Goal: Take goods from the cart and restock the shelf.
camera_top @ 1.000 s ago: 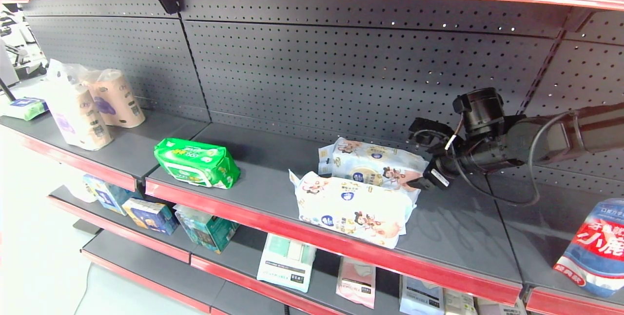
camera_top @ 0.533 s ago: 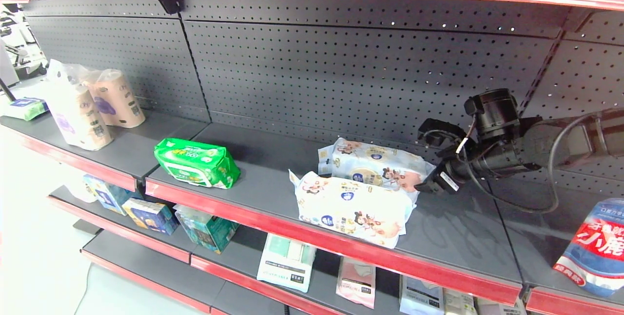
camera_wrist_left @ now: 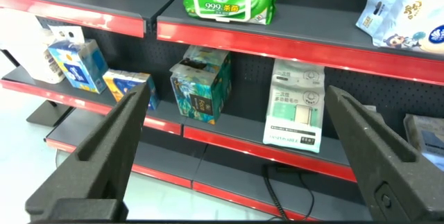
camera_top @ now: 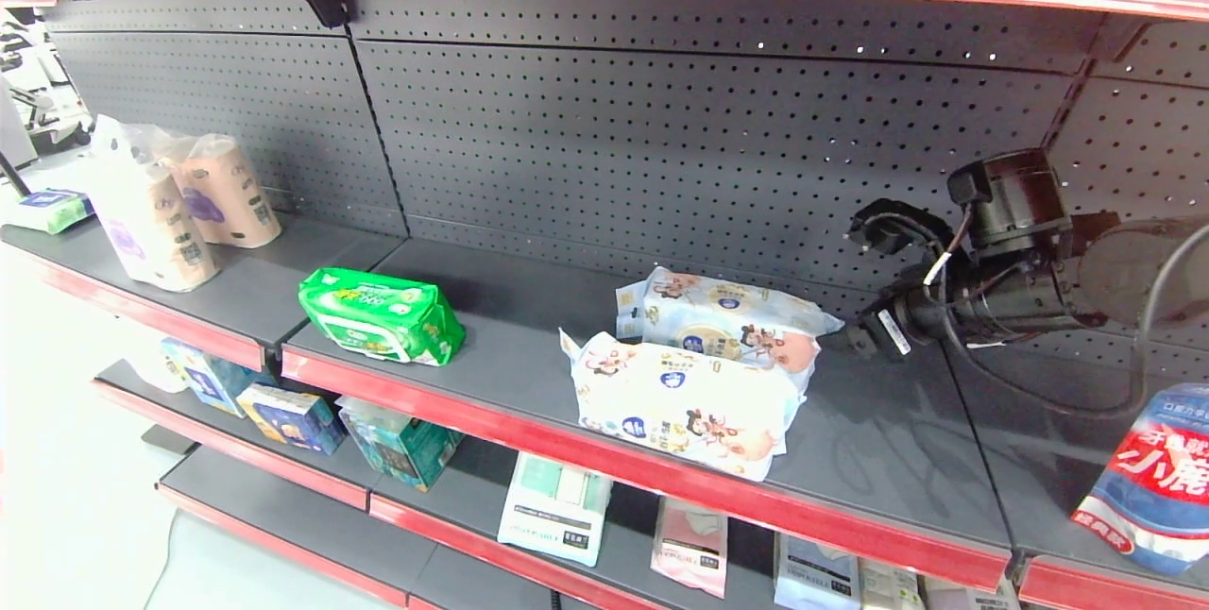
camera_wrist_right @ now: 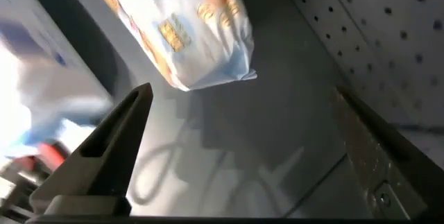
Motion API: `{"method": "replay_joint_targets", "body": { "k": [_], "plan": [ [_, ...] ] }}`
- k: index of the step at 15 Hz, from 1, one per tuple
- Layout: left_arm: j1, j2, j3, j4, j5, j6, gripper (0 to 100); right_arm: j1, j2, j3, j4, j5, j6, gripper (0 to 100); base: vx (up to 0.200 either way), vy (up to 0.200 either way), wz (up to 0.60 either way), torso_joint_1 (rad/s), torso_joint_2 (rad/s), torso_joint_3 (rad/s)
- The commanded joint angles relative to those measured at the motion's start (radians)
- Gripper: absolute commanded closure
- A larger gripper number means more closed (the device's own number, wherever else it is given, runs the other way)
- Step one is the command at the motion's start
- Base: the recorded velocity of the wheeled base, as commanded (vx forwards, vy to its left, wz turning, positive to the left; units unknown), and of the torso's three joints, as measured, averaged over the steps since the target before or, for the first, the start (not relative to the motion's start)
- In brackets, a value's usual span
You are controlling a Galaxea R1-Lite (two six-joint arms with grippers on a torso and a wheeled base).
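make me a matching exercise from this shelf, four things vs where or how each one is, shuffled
1 green pack
2 teal box
3 red and blue bag
4 right gripper

A open, empty, near the rear white pack
B one level down, under the green pack
C far right of the shelf
D lying flat, left of the rear white pack

Pairs: 1-D, 2-B, 3-C, 4-A

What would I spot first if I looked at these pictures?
Probably the front cartoon pack and the rear cartoon pack in the middle of the shelf. The right gripper hangs open and empty just right of the rear one, and a green pack lies farther left.
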Motion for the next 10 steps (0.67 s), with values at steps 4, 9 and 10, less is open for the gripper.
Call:
{"method": "replay_joint_targets", "body": {
  "k": [4, 9, 10],
  "plan": [
    [0.000, 0.002, 0.000, 0.000, 0.000, 0.000, 0, 0.006, -0.065, 0.037, -0.085, -0.004, 0.258, 0, 0.000, 0.000, 0.00, 0.000, 0.00, 0.000],
    [0.000, 0.002, 0.000, 0.000, 0.000, 0.000, 0, 0.006, -0.121, 0.163, -0.371, -0.141, 0.363, 0, 0.000, 0.000, 0.00, 0.000, 0.00, 0.000],
    [0.000, 0.002, 0.000, 0.000, 0.000, 0.000, 0, 0.006, -0.139, 0.195, -0.426, -0.172, 0.386, 0, 0.000, 0.000, 0.00, 0.000, 0.00, 0.000]
  ]
}}
